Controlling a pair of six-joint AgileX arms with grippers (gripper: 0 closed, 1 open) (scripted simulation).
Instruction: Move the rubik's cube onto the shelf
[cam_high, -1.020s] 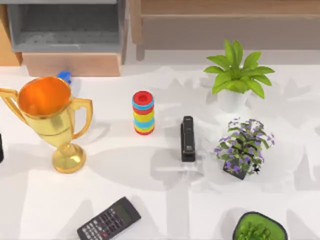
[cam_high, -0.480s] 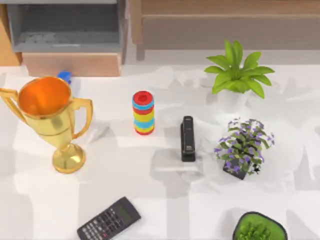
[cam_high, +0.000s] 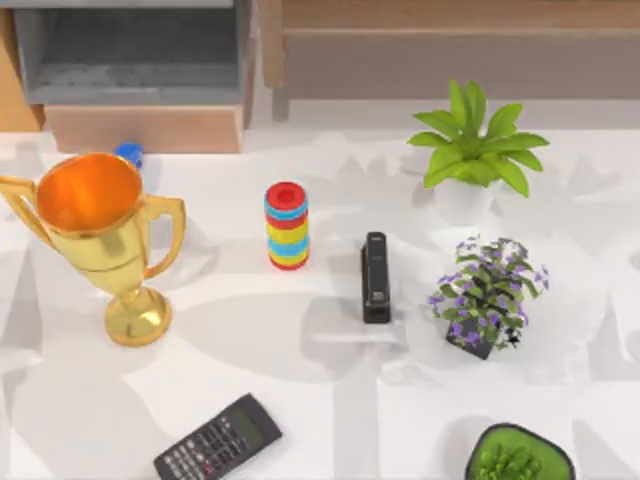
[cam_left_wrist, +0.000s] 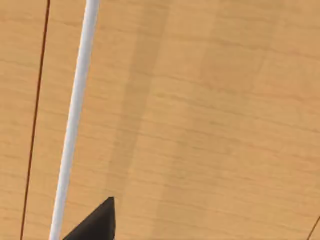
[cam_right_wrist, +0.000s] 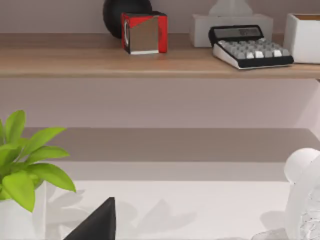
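Nothing on the worktop (cam_high: 330, 420) has shifted since the earlier frames; only the soft shadows have drifted, and a dark shape at the left edge a second ago is gone.

From above, a gold trophy (cam_high: 100, 240) stands at the left, a ring stack (cam_high: 287, 225) of red, blue and yellow near the middle, a black stapler (cam_high: 375, 278) just right of it, then a purple-flowered plant (cam_high: 485, 293), a leafy green plant (cam_high: 475, 150) behind it, a calculator (cam_high: 218, 438) at the front and a green pot (cam_high: 518, 455) in the right front corner. The shelf (cam_high: 450, 14) runs along the back right, a grey-lined box (cam_high: 130, 50) at the back left. I cannot find the rubik's cube among these.

Left wrist view: wooden planks, a white bar and one dark fingertip (cam_left_wrist: 95, 225); whether that pincer is spread or holding anything I cannot tell.

Right wrist view: the shelf carries a red-framed cube-shaped object (cam_right_wrist: 144, 32) and a second calculator (cam_right_wrist: 250, 46); one fingertip (cam_right_wrist: 97, 222) shows, state likewise untold.

Risk: with the cube unlocated, an arm could reach for the ring stack, or sweep the trophy or plants over.
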